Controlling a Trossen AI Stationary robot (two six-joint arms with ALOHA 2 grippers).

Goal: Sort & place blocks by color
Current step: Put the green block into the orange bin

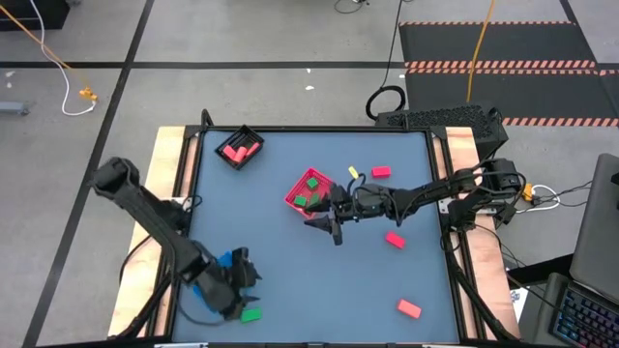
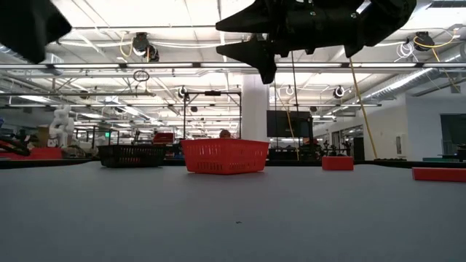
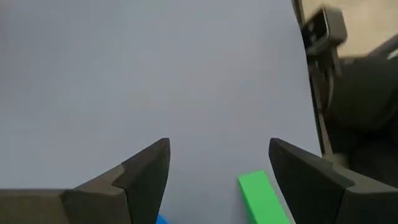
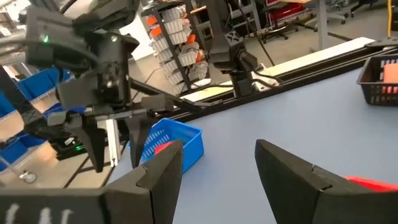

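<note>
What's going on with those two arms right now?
Left gripper open, low over small green block. Right gripper open, empty, raised beside red mesh tray. Red blocks still loose. Nothing blocking.

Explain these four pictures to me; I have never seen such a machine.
Two dark robot arms work at a grey table. One picture looks straight down, one looks level across the tabletop, and two come from cameras on the wrists. The left gripper is open, empty, by a green block and a blue tray. The right gripper is open, empty, raised beside the red tray holding green blocks. A black tray holds red-pink blocks. More red-pink blocks lie loose on the table.
</note>
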